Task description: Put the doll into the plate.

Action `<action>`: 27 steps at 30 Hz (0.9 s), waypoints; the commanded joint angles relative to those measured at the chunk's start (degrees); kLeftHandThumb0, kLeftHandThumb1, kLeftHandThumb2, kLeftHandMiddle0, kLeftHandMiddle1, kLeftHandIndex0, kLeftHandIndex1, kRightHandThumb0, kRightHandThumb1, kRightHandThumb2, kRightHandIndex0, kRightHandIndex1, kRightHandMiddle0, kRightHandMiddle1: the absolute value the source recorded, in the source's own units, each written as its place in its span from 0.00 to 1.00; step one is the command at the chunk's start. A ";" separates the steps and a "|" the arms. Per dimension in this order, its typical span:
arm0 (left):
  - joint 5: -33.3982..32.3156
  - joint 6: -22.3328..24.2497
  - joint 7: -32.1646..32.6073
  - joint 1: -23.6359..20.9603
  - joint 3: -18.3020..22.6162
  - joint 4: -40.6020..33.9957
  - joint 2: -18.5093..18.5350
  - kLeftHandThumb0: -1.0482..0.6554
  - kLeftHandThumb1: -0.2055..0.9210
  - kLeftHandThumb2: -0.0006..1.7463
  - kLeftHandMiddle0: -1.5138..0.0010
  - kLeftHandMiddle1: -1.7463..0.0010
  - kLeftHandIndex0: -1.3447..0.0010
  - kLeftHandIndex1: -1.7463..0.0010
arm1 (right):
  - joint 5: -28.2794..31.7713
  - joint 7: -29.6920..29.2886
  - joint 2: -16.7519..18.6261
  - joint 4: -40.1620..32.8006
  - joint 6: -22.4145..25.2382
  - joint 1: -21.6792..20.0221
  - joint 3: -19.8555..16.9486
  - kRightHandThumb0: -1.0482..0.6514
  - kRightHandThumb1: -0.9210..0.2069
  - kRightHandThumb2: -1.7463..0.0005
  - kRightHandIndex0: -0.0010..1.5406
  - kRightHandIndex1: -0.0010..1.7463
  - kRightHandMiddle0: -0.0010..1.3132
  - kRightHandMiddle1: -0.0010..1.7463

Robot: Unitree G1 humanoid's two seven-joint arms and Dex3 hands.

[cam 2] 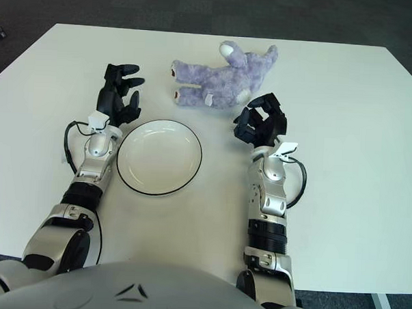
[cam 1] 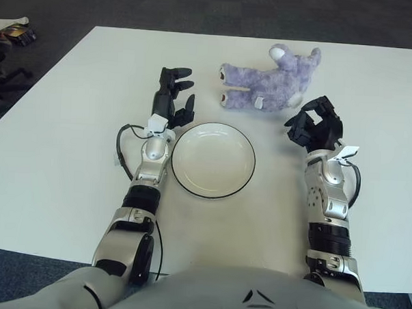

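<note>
A purple plush doll point(cam 1: 267, 83) lies on its side on the white table, beyond a white plate point(cam 1: 212, 159) with a dark rim. My left hand point(cam 1: 173, 98) is raised just left of the plate's far edge, fingers spread and holding nothing. My right hand point(cam 1: 315, 124) hovers to the right of the plate and just in front of the doll's near end, fingers loosely curled, holding nothing. A small gap separates it from the doll. The plate holds nothing.
The white table point(cam 1: 70, 121) spreads wide on both sides, with its far edge behind the doll. Dark carpet floor point(cam 1: 198, 10) lies beyond. Some dark items point(cam 1: 13, 33) sit on the floor at the far left.
</note>
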 commanded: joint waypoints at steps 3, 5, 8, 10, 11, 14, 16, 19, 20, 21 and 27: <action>-0.70 -1.45 -0.54 4.37 0.60 4.45 0.56 0.16 1.00 0.31 0.89 0.51 1.00 0.34 | -1.13 -0.90 -0.38 -2.84 1.49 2.13 0.26 0.61 0.36 0.43 0.30 0.83 0.35 1.00; -0.73 -1.55 -0.45 4.29 0.63 4.66 0.57 0.16 1.00 0.31 0.88 0.51 1.00 0.34 | -1.35 -1.09 -0.34 -3.37 1.83 2.32 0.32 0.61 0.35 0.44 0.29 0.83 0.35 1.00; -0.50 -1.31 0.08 4.04 0.76 5.08 0.62 0.15 1.00 0.32 0.89 0.51 1.00 0.34 | -2.24 -1.83 -0.29 -4.81 2.82 2.71 0.49 0.61 0.32 0.46 0.26 0.85 0.33 1.00; -0.31 -1.14 0.34 3.94 0.77 5.21 0.65 0.15 1.00 0.33 0.89 0.50 1.00 0.34 | -2.61 -2.22 -0.30 -5.55 3.53 2.88 0.55 0.61 0.31 0.47 0.25 0.85 0.33 1.00; -0.17 -1.01 0.49 3.89 0.78 5.26 0.66 0.15 1.00 0.33 0.89 0.50 1.00 0.34 | -2.81 -2.46 -0.33 -5.99 3.95 2.98 0.59 0.61 0.31 0.47 0.25 0.85 0.33 1.00; 0.17 -0.89 0.92 3.73 0.78 5.51 0.70 0.15 1.00 0.34 0.90 0.50 1.00 0.34 | -3.26 -3.14 -0.38 -6.99 5.28 3.16 0.71 0.61 0.30 0.47 0.25 0.85 0.33 1.00; 0.27 -0.88 1.10 3.62 0.75 5.69 0.71 0.15 1.00 0.34 0.90 0.49 1.00 0.33 | -3.46 -3.52 -0.46 -7.66 6.29 3.23 0.79 0.61 0.30 0.47 0.24 0.85 0.33 1.00; 0.38 -0.83 1.24 3.52 0.73 5.81 0.72 0.15 1.00 0.34 0.90 0.49 1.00 0.33 | -3.71 -3.89 -0.53 -8.38 7.47 3.26 0.87 0.61 0.31 0.46 0.25 0.86 0.33 1.00; 0.42 -0.70 1.28 3.53 0.72 5.78 0.71 0.15 1.00 0.34 0.91 0.49 1.00 0.33 | -3.92 -4.07 -0.57 -8.61 8.03 3.23 0.91 0.61 0.31 0.46 0.25 0.86 0.33 1.00; 0.45 -0.62 1.32 3.49 0.71 5.82 0.71 0.16 1.00 0.34 0.91 0.49 1.00 0.33 | -4.08 -4.21 -0.60 -8.74 8.47 3.18 0.93 0.61 0.32 0.46 0.25 0.86 0.33 1.00; 0.28 0.13 1.50 3.47 0.70 5.71 0.60 0.16 1.00 0.34 0.92 0.48 1.00 0.33 | -5.07 -5.11 -0.87 -9.39 10.92 2.86 1.09 0.61 0.35 0.42 0.26 0.89 0.34 1.00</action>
